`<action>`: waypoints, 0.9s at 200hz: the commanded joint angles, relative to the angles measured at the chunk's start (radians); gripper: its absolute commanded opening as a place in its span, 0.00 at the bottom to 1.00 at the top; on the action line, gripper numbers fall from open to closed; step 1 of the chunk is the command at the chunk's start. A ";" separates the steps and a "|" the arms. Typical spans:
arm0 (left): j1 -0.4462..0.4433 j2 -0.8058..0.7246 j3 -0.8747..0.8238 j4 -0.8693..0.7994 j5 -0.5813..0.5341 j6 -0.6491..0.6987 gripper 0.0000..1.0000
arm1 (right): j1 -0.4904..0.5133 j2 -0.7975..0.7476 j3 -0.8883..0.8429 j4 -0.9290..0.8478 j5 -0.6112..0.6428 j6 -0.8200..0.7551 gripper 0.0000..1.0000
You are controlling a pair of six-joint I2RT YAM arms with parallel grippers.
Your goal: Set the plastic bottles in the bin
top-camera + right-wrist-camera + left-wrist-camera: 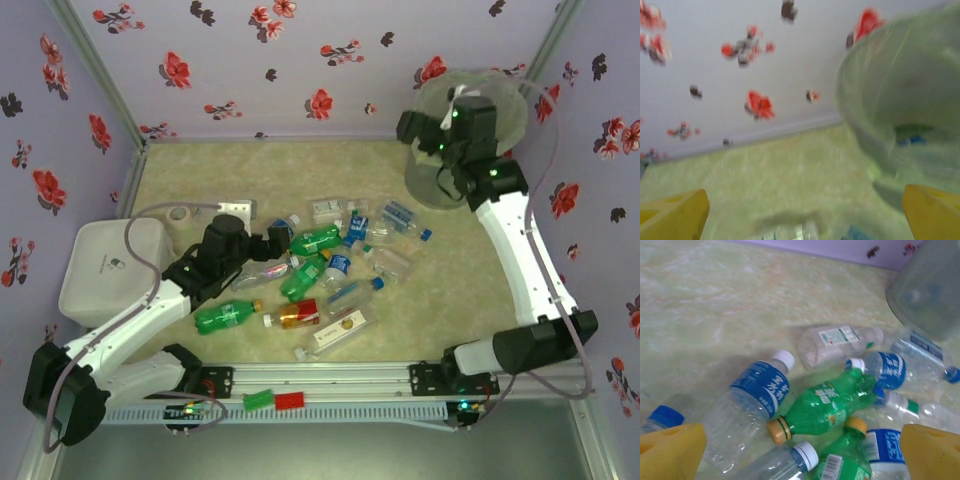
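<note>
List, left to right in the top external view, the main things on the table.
White tray → roll of tape → nearest green bottle → amber bottle with red label → bin.

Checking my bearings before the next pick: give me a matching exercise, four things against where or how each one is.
Things:
1. bin
2. white tray
3. left gripper
4. right gripper

Place or state:
a. open, over the plastic bottles
b. far right corner of the table
c. open, up by the bin
d. left side of the table

Pairs: 1-b, 2-d, 3-a, 4-c.
</note>
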 commanded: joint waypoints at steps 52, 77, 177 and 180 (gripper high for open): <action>-0.211 0.100 0.155 -0.263 0.143 0.152 1.00 | 0.028 -0.216 -0.431 -0.097 0.043 0.063 1.00; -0.311 0.178 0.192 -0.312 0.139 0.122 1.00 | 0.027 -0.238 -0.520 -0.084 0.080 0.064 1.00; -0.587 0.408 0.269 -0.444 0.268 0.099 0.98 | -0.124 -0.263 -0.744 0.067 -0.023 0.114 1.00; -0.589 0.411 0.267 -0.444 0.271 0.097 0.97 | -0.125 -0.265 -0.747 0.069 -0.023 0.117 1.00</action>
